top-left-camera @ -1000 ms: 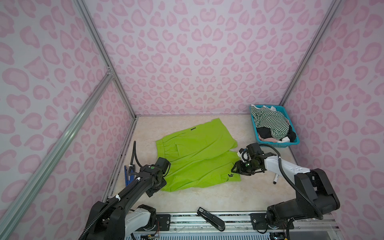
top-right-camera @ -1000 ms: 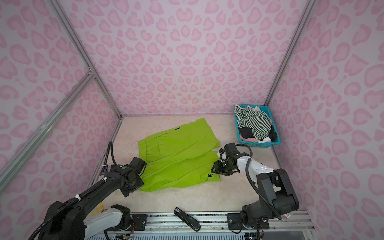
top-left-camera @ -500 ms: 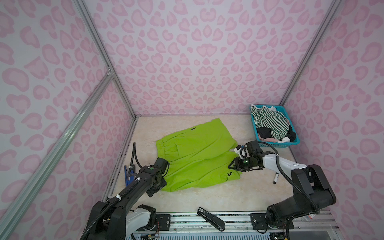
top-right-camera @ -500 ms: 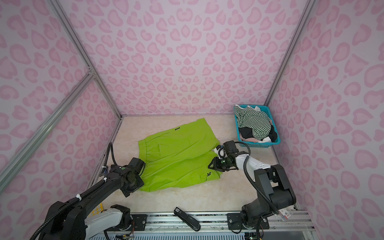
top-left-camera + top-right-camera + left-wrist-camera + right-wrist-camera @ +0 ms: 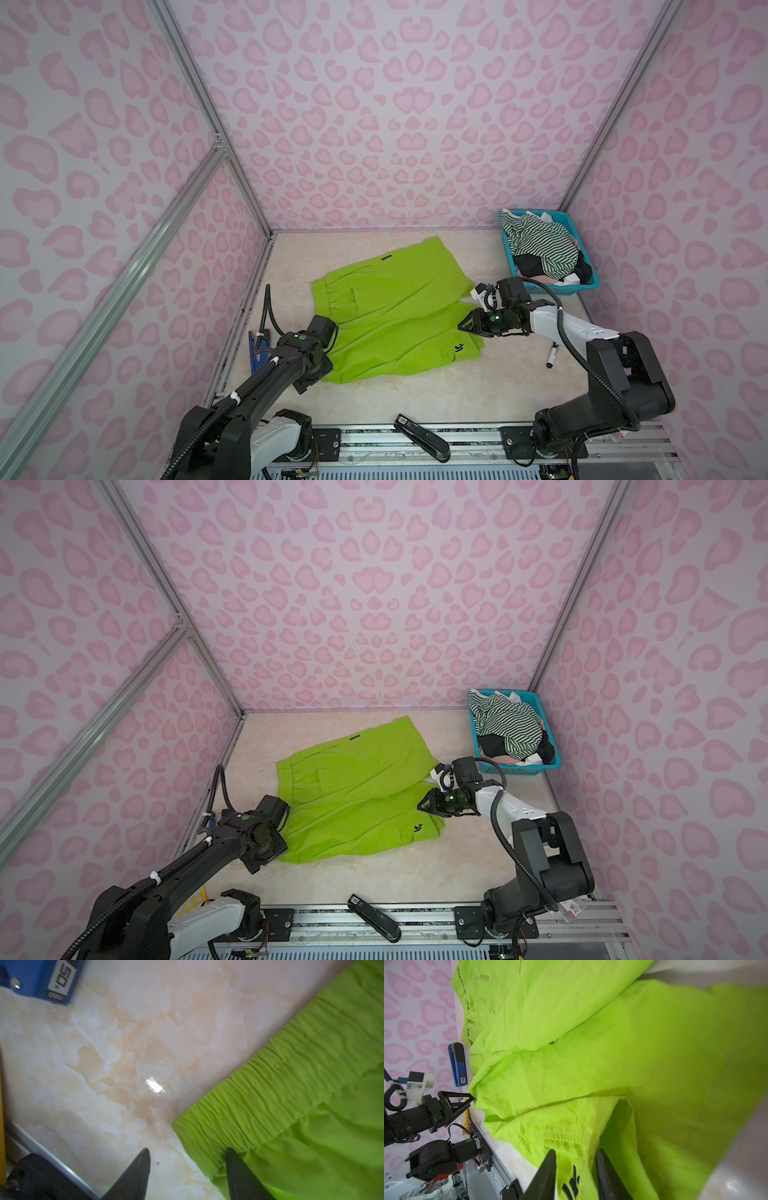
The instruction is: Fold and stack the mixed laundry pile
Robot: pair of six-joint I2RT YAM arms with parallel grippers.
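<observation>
Since a second ago, the right gripper (image 5: pixel 462 326) has been nudged a little further onto the lime-green shorts (image 5: pixel 395 316) and its jaws drawn narrower, while the left arm has been left almost where it was. At the table's left edge a blue stapler (image 5: pixel 255 353) is seen lying. Near it the left gripper (image 5: pixel 187 1151) is held low with its jaws spread: one fingertip is set on the gathered waistband corner, the other over bare table (image 5: pixel 415 399). The shorts are spread flat across the middle, waistband to the left, legs to the right. On the nearer leg's hem, beside the small black logo (image 5: pixel 571 1186), a bunched fold of cloth lies between the still parted right fingers. A marker (image 5: pixel 552 355) lies further right. The teal basket (image 5: pixel 577 289) in the far right corner is filled with the striped top (image 5: pixel 540 245) and black and pale clothes (image 5: pixel 527 262).
</observation>
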